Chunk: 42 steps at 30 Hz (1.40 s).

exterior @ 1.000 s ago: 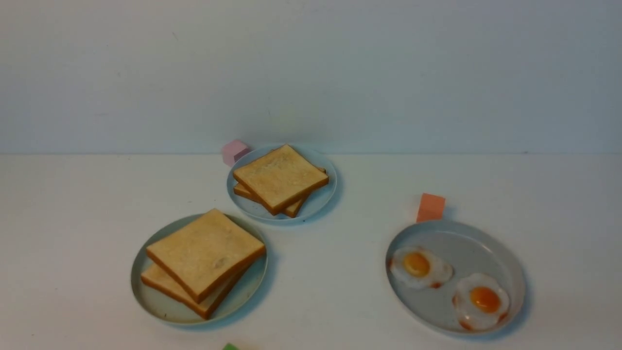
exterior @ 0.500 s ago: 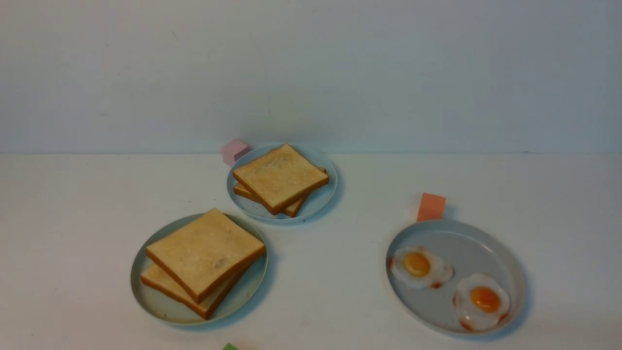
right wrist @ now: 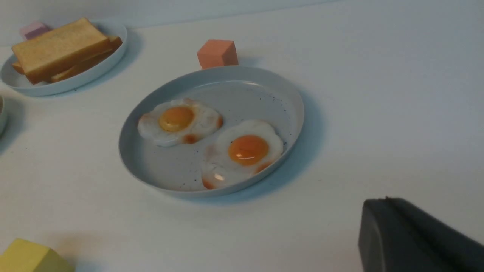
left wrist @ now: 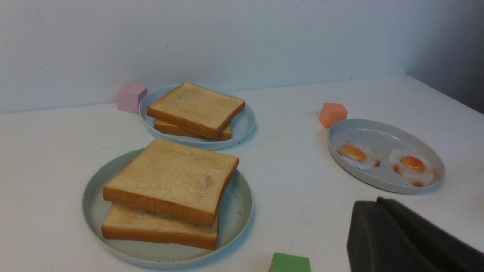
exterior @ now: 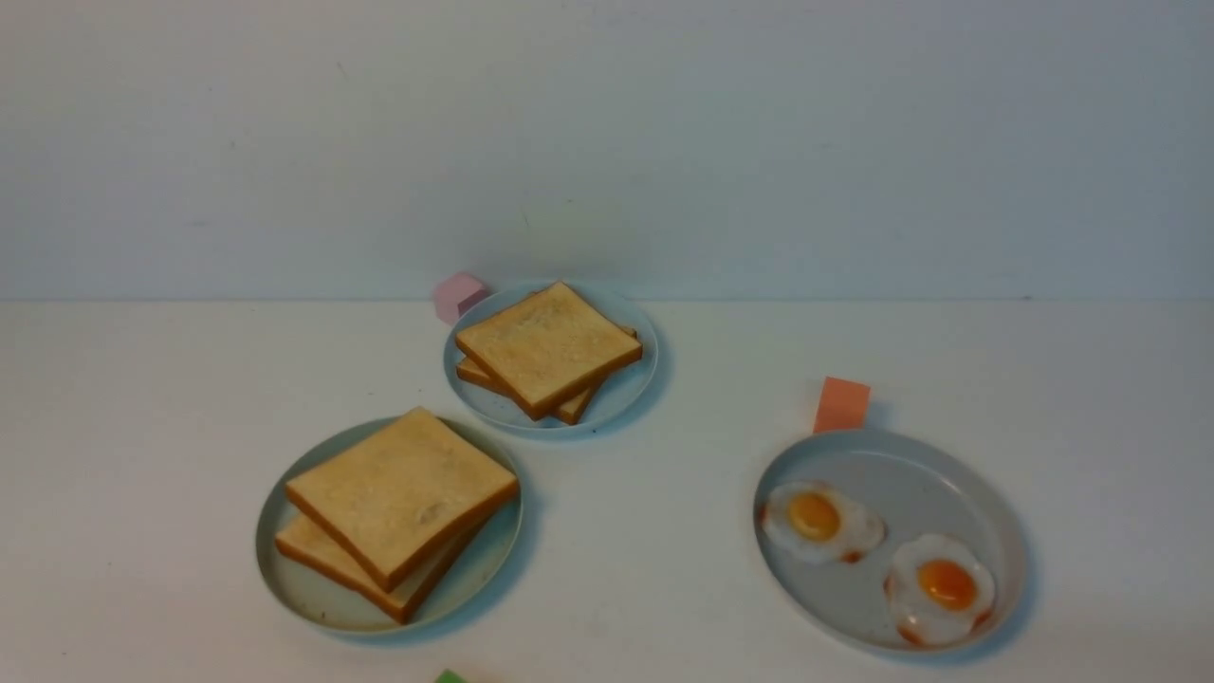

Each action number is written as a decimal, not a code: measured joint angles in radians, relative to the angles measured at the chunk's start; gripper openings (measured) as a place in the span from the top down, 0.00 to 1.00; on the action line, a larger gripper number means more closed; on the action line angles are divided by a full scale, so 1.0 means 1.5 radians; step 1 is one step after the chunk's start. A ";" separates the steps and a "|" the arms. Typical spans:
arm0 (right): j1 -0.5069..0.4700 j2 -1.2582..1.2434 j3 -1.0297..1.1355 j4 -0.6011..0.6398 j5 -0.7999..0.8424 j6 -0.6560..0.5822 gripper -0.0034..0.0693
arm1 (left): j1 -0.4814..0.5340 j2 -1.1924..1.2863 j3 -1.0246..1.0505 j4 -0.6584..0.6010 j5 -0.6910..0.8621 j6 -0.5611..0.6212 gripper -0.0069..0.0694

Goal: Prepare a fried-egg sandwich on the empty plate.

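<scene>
Two golden-brown toast slices [exterior: 400, 493] lie stacked askew on the mint-green plate [exterior: 313, 599], front left. No egg shows between them. The stack also shows in the left wrist view [left wrist: 170, 181] on that plate [left wrist: 239, 204]. My left gripper [left wrist: 376, 206] is shut and empty, hovering near the table's front, to the right of that plate. My right gripper [right wrist: 383, 204] is shut and empty, in front of the grey plate. Neither gripper shows in the front view.
A blue-grey plate [exterior: 628, 394] at the back centre holds two toast slices [exterior: 548, 346]. The grey plate [exterior: 910, 470] at the right holds two fried eggs [exterior: 820, 520] [exterior: 941, 586]. Pink [exterior: 458, 294], orange [exterior: 841, 405], green [exterior: 450, 677] and yellow [right wrist: 26, 258] cubes stand about.
</scene>
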<state>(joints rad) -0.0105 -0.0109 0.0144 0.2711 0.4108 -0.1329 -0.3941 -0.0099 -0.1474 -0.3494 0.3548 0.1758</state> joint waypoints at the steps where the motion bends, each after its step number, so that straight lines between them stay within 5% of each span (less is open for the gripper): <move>1: 0.000 0.000 0.000 0.000 0.000 0.000 0.96 | 0.000 0.000 0.000 0.000 0.000 0.000 0.90; 14: 0.000 0.000 0.000 0.002 0.000 0.000 0.96 | 0.001 0.000 0.000 0.013 -0.004 -0.002 0.89; 16: 0.000 0.000 0.000 0.002 0.000 0.000 0.96 | 0.020 -0.001 0.001 0.055 -0.036 -0.049 0.93; 22: 0.000 0.000 0.000 0.002 0.000 0.000 0.96 | 0.184 -0.001 0.033 0.199 -0.086 -0.213 0.93; 28: 0.000 0.000 0.000 0.002 0.000 0.000 0.96 | 0.276 -0.001 0.114 0.194 -0.015 -0.304 0.93; 42: 0.000 0.000 0.000 0.002 0.000 0.000 0.95 | 0.278 -0.001 0.118 0.184 0.025 -0.349 0.93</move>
<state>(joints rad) -0.0105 -0.0109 0.0144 0.2737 0.4108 -0.1329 0.0230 -0.0108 0.0301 -0.0730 0.3924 -0.3480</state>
